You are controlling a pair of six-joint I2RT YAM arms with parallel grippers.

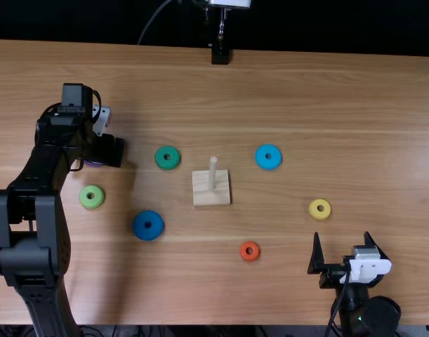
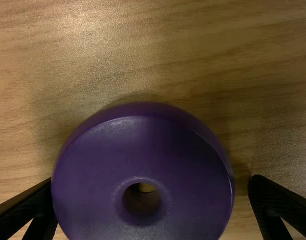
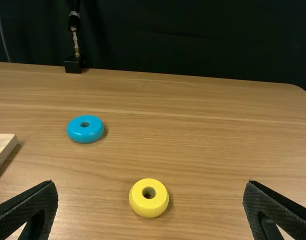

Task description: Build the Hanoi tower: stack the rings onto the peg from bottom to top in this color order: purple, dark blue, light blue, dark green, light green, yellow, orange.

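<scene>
The purple ring (image 2: 102, 195) is between the left hand (image 1: 107, 149)'s wide fingers. The right hand (image 1: 342, 237) is wide too, near the yellow ring (image 1: 313, 209). The peg (image 1: 213, 173) stands on its block (image 1: 201, 196).

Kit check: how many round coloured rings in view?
7: purple inside the open left gripper; top view: dark blue, dark green, light green left of the wooden peg base; light blue, yellow, orange right of it.

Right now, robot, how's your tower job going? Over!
Left hand open, fingers either side of purple ring. Right hand open, empty. Peg bare, nothing blocking it.
</scene>
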